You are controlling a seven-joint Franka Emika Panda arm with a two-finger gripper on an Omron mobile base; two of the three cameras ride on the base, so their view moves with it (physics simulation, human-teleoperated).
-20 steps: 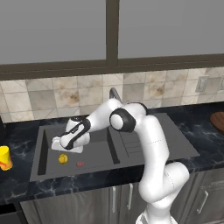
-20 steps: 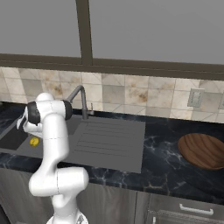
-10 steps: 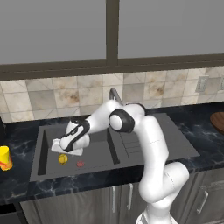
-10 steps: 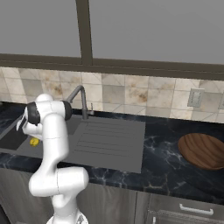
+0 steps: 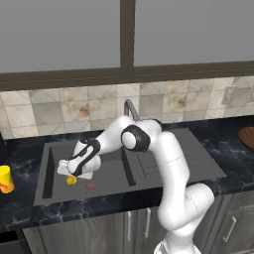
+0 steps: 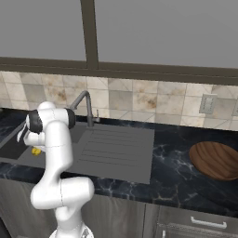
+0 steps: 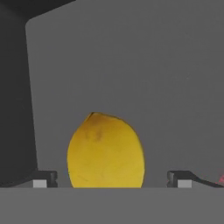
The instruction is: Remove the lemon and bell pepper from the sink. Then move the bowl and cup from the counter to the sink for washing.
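The yellow lemon (image 5: pixel 71 181) lies on the floor of the dark grey sink (image 5: pixel 49 163), with the small red bell pepper (image 5: pixel 91 186) just to its right. My gripper (image 5: pixel 73 174) reaches down into the basin, right over the lemon, and is open. In the hand view the lemon (image 7: pixel 106 151) sits between the two spread fingertips (image 7: pixel 43 179), and a red sliver of the bell pepper (image 7: pixel 222 179) shows at the right edge. The yellow cup (image 5: pixel 5 179) stands on the counter left of the sink. The brown wooden bowl (image 6: pixel 216 159) rests on the counter far to the right.
A grey curved faucet (image 5: pixel 130 106) rises behind the sink, and the ribbed drainboard (image 6: pixel 116 146) lies to the basin's right. Dark marble counter (image 6: pixel 172 167) runs along the tiled wall. The basin's walls close in around the hand.
The hand has sunk a little lower into the basin, closer over the lemon. Its jaws have stayed wide. Lemon and bell pepper have not moved.
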